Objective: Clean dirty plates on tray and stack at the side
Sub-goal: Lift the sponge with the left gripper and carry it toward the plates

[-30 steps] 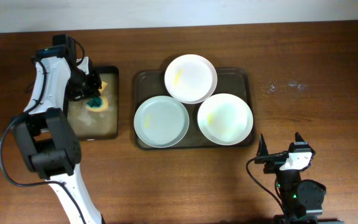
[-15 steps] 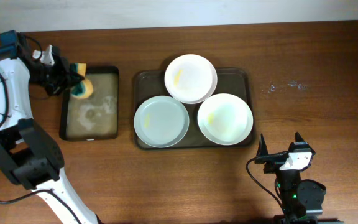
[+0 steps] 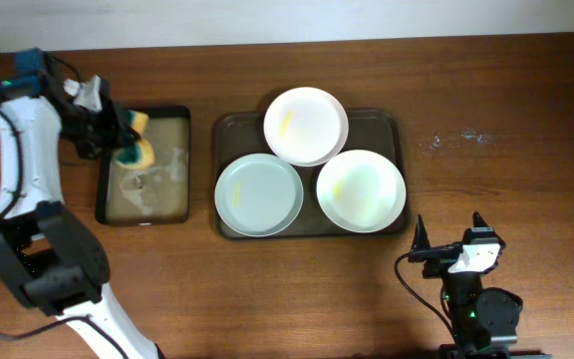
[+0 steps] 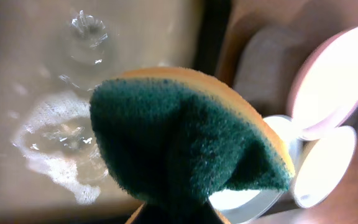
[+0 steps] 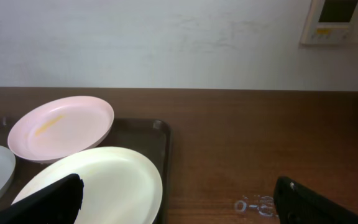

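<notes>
Sponge (image 3: 134,146), green scrub face, yellow back, clamped in left jaws over 11 o'clock end of small black tray (image 3: 157,199) holding foamy water. Three plates (image 3: 306,126) lay on big tray (image 3: 391,122) at 12, 7 and 5 o'clock; 12 and 5 o'clock ones bore yellow smears. Right jaws stood apart, empty, at 5 o'clock of worktop (image 3: 526,120), near big tray.
</notes>
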Controlling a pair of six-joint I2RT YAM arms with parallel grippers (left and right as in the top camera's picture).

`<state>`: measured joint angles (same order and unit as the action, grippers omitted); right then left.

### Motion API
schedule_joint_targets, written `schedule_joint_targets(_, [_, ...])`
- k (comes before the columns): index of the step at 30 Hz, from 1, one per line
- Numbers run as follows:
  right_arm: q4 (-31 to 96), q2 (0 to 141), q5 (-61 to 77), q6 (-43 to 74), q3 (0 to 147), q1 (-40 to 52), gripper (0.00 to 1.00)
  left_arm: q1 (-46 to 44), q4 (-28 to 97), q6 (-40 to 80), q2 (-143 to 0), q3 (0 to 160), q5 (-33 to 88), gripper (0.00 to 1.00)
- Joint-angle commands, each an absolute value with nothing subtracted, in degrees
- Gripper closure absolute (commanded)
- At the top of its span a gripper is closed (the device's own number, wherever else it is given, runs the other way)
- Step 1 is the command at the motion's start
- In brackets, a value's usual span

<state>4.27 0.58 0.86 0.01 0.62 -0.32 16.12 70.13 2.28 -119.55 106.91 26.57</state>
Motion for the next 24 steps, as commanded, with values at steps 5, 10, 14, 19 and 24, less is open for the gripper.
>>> schedule_joint_targets(5, [4.6, 0.2, 0.4, 0.2, 0.3, 0.1, 0.02, 15.0, 78.1, 0.5, -118.1, 115.4, 24.3, 1.00])
schedule_joint_targets(10, [4.6, 0.2, 0.4, 0.2, 0.3, 0.1, 0.02, 12.1, 69.0, 0.6, -118.5, 103.2, 16.7, 1.00])
schedule_joint_targets(14, [4.6, 0.2, 0.4, 0.2, 0.3, 0.1, 0.02, 11.2, 70.4, 0.6, -118.2, 103.0, 17.1, 1.00])
schedule_joint_targets(19, [4.6, 0.2, 0.4, 0.2, 0.3, 0.1, 0.02, 9.8, 87.5, 1.3, -114.1, 128.6, 19.1, 1.00])
schedule_joint_targets(24, [4.6, 0.2, 0.4, 0.2, 0.3, 0.1, 0.02, 3.3, 92.6, 6.9, -110.9, 131.9, 19.1, 1.00])
